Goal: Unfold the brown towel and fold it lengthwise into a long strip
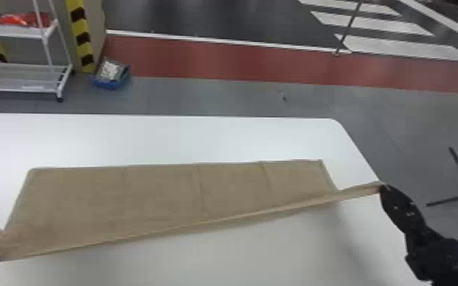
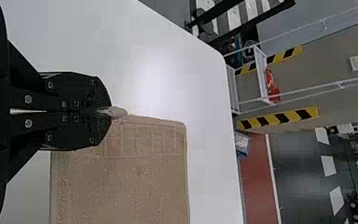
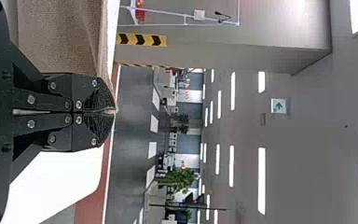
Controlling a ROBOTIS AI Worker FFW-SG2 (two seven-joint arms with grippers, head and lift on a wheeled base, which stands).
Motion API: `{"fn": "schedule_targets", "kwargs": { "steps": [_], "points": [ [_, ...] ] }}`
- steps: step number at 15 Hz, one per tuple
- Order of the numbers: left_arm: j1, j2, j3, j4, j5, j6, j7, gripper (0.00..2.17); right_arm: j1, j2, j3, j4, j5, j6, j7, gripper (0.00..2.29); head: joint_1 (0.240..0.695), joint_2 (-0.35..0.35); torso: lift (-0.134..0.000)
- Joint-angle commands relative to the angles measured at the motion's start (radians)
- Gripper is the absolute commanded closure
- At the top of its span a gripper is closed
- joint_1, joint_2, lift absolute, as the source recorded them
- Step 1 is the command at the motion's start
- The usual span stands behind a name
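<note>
From up here I look past a white, smooth table with rounded corners (image 1: 171, 140) onto a grey floor (image 1: 217, 97). Beyond it I see a brick-red floor band (image 1: 217, 59) edged by a white line, then dark flooring with broad white stripes (image 1: 372, 23). At far left I've got a white metal shelf rack (image 1: 23, 78) near a post striped yellow and black (image 1: 81, 36), with a blue box (image 1: 111, 81) beside it. My right wrist view gives me long white ceiling lights (image 3: 261, 181), a green-and-white sign (image 3: 278, 106) and leafy green plants (image 3: 179, 179).
</note>
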Motion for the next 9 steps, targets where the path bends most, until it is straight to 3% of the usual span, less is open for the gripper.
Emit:
{"fn": "schedule_targets", "kwargs": {
  "steps": [1, 4, 9],
  "points": [
    [-0.007, 0.0, -0.005, 0.001, 0.001, 0.005, -0.003, 1.93, -0.044, 0.002, 0.023, 0.036, 0.03, 0.004, -0.004, 1.42, 0.695, -0.214, -0.123],
    [-0.089, 0.0, -0.002, 0.053, -0.008, 0.032, -0.009, 1.93, -0.129, 0.001, 0.049, 0.074, 0.064, 0.06, -0.01, 1.42, 0.695, -0.201, -0.123],
    [-0.365, 0.0, 0.004, 0.227, -0.045, 0.232, -0.016, 1.86, -0.262, -0.01, 0.036, 0.126, 0.079, 0.222, -0.026, 1.42, 0.695, -0.144, -0.123]
  ]
}}
